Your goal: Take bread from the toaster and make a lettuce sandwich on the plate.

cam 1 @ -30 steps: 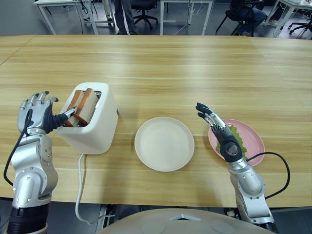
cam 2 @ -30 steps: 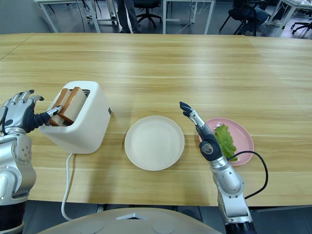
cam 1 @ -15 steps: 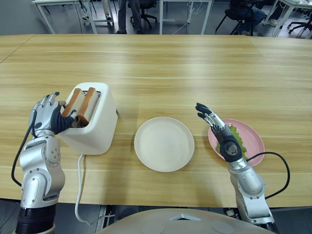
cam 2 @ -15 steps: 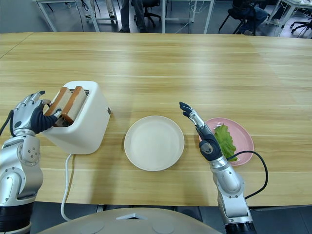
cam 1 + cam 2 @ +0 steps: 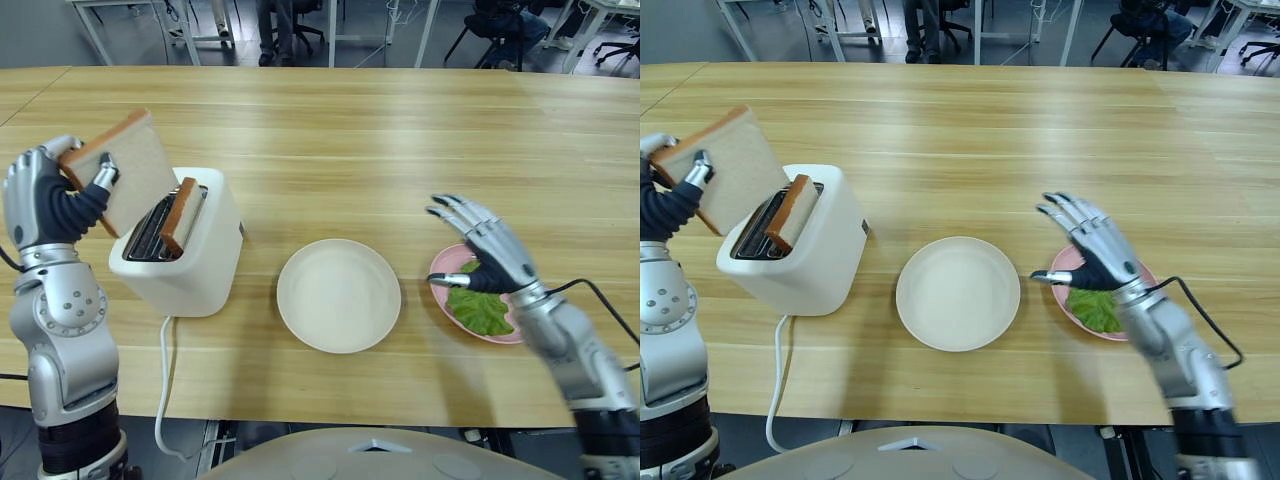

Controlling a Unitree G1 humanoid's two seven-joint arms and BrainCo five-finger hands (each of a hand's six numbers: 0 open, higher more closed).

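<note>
Left hand [image 5: 42, 196] — one slice [image 5: 130, 165]; toaster [image 5: 198, 265] — one.

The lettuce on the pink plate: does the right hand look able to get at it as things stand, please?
Probably yes: the right hand is moving, open, well above the lettuce on the pink plate, with nothing between them.

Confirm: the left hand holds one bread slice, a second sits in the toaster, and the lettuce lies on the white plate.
Not quite: the lettuce lies on the pink plate, not the white plate, as the left eye view shows. The rest holds.
</note>
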